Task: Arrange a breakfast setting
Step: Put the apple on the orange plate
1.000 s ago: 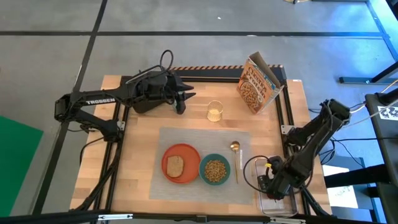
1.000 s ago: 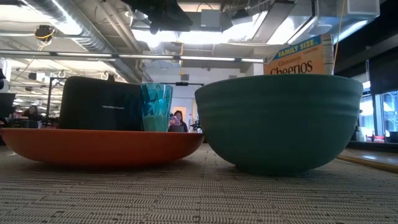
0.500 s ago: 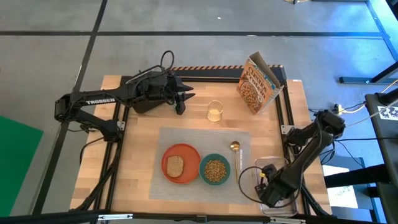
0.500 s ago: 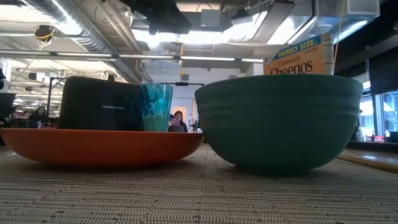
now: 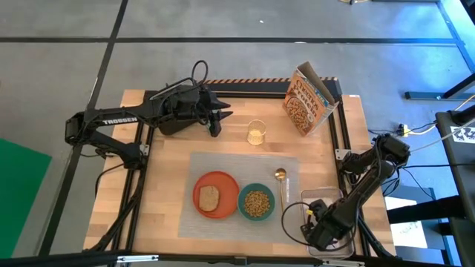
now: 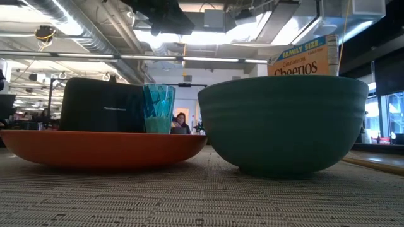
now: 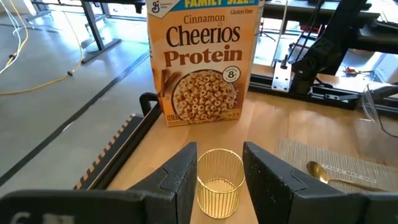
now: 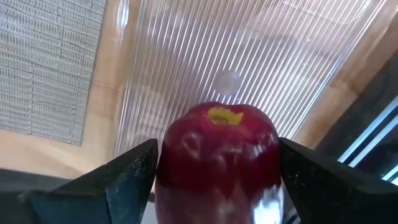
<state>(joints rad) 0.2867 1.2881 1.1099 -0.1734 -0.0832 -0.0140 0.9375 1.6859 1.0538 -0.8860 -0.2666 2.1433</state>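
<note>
A breakfast setting is taking shape on the wooden table (image 5: 163, 200): the grey placemat (image 5: 223, 167) is lying flat, and on it the orange plate (image 5: 216, 194) is carrying a slice of toast (image 5: 209, 197), with the teal bowl (image 5: 256, 202) just beside it, holding cereal, and the gold spoon (image 5: 280, 187) lying on the bowl's far side. The right gripper (image 8: 214, 168) is working at the table's near right corner, over the clear plastic tub (image 5: 326, 222), its two fingers spread wide to either side of a dark red apple (image 8: 217, 158) and closing on it; the fruit looks held, judging by how it sits between them above the tub's ribbed floor. The left gripper (image 7: 219, 177) is hovering at the back of the table, its fingers parted and gripping nothing, lined up on the cup (image 7: 219, 186), which is standing on bare wood beyond the placemat, near the cereal box (image 7: 202, 59). By the look of things the plate, bowl and spoon are in place, while the apple is waiting to be carried across to the setting and the cup is likely needing to come onto the placemat.
</note>
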